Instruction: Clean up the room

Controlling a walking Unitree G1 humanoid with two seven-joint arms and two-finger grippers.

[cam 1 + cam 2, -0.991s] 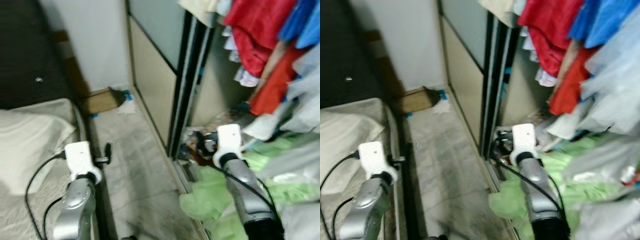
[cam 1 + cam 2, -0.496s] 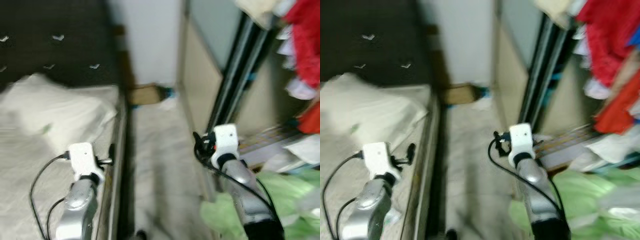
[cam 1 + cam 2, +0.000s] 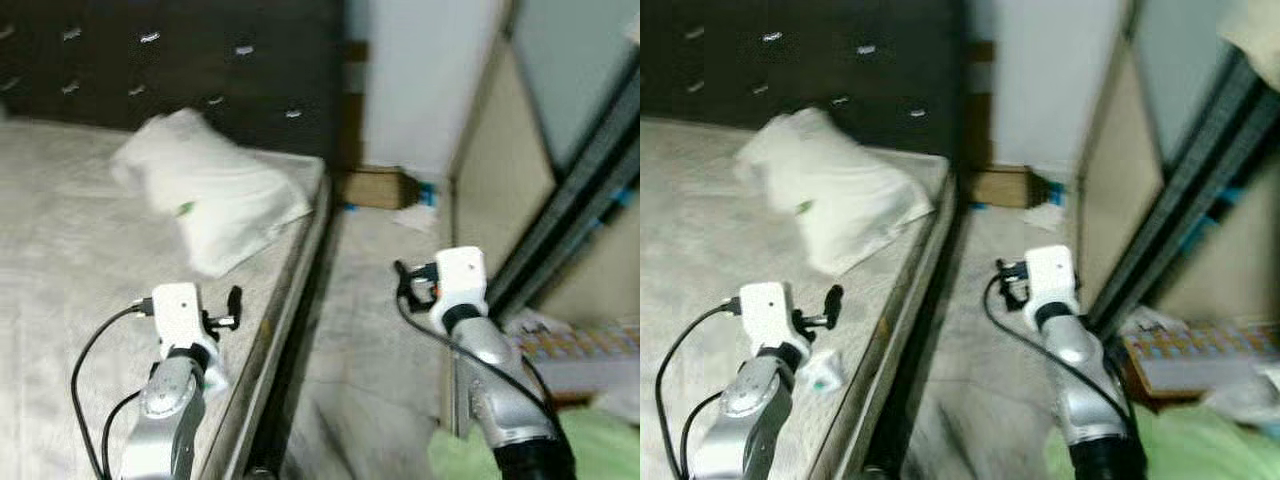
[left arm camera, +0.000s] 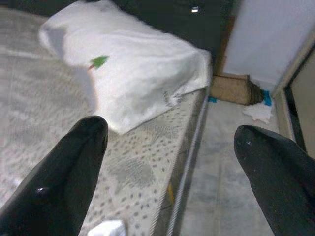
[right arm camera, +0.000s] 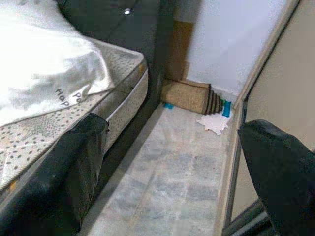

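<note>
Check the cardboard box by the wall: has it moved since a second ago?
No. The box sits against the wall at the bed's head end, as before; the camera turned left.

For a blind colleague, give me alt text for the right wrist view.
The open right gripper hangs over a pale marble floor aisle beside a speckled mattress with a white pillow. A brown cardboard piece and crumpled white paper lie by the wall.

A patterned mattress (image 3: 70, 250) is set against a dark tufted headboard (image 3: 180, 70), with a marbled floor (image 5: 172, 182) running alongside it to a pale wall (image 3: 420, 70) and a sliding wardrobe door (image 3: 560, 130)
</note>
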